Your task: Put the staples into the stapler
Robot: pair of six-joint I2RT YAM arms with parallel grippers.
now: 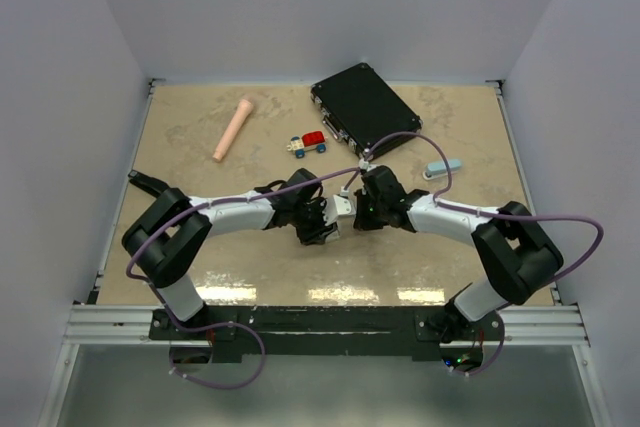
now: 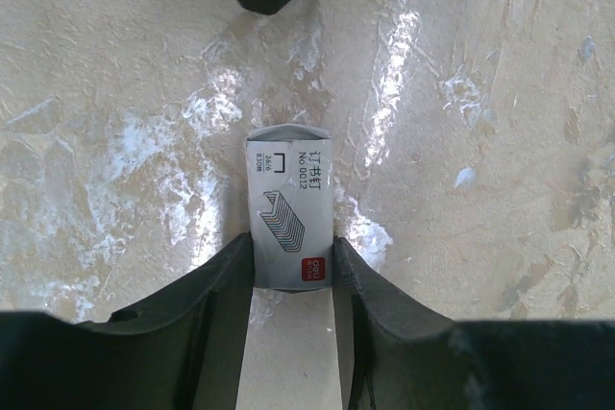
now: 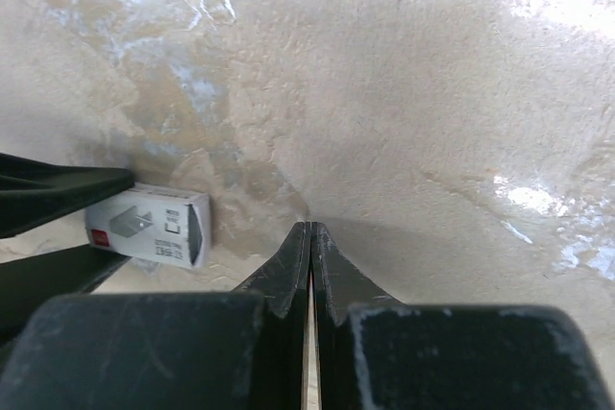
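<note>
Two arms (image 1: 240, 212) bent inward, left fingers (image 2: 213, 312) clamping white staple box (image 2: 291, 213), right fingers (image 3: 286, 271) pressed together, empty

Tabletop (image 2: 500, 237) mottled beige, stone-look, rough-grained with glossy glare patches; small box (image 2: 291, 208) smooth printed card, satin grey-white; left gripper fingers (image 2: 216, 300) and right gripper fingers (image 3: 286, 271) matt black plastic, faintly scuffed.

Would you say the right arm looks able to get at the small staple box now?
Probably yes: the left tool holds the box out beside the shut right tool, nothing between them.
</note>
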